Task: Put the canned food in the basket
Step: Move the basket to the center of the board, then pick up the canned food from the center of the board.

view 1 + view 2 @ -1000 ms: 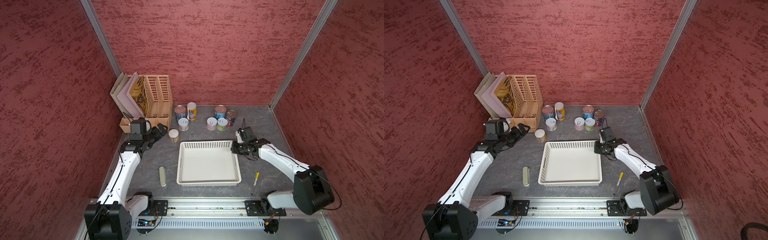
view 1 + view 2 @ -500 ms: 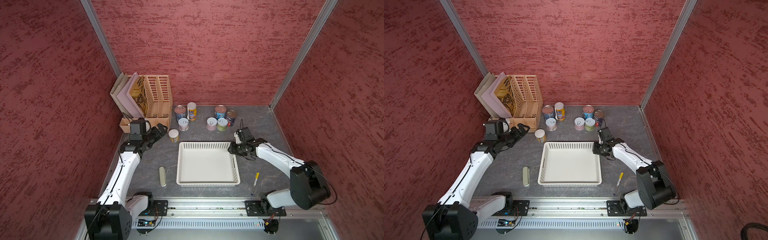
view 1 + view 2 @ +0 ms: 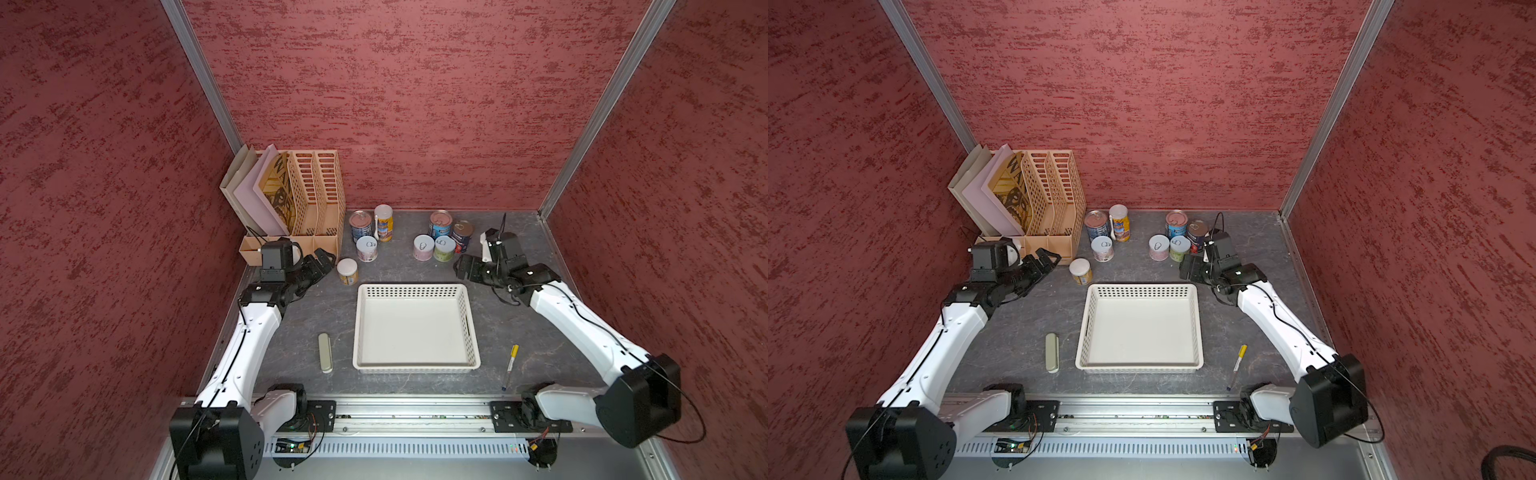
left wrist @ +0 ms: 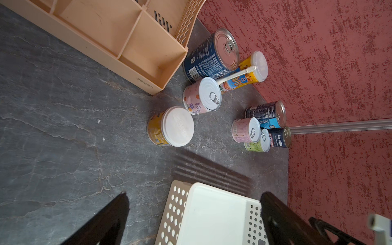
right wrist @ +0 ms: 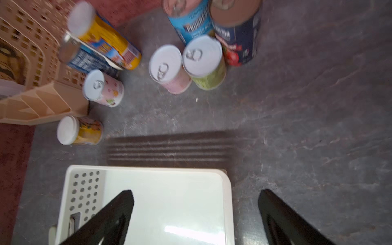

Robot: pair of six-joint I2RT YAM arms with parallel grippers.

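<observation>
Several cans stand at the back of the table in two clusters. One holds a blue can (image 3: 360, 224), a tall yellow can (image 3: 383, 216) and a pink white-topped tin (image 3: 367, 248). The other holds a blue can (image 3: 440, 222), a dark red-labelled can (image 3: 462, 235), a pink tin (image 3: 423, 247) and a green tin (image 3: 444, 248). A yellow-orange can (image 3: 347, 270) stands alone nearer the white basket (image 3: 415, 286), which holds nothing. My left gripper (image 3: 328, 257) (image 4: 194, 195) is open, just left of the yellow-orange can. My right gripper (image 3: 461, 266) (image 5: 195, 192) is open above the basket's far right corner.
A tan slotted file organizer (image 3: 307, 195) with folders stands at the back left, close behind my left gripper. A flat beige case (image 3: 325, 352) lies left of the basket. A yellow pen (image 3: 510, 365) lies to its right. Red walls enclose the table.
My right gripper was shut at the basket's far right corner and has opened wide, lifting back toward the right cluster of cans. The left arm has not moved.
</observation>
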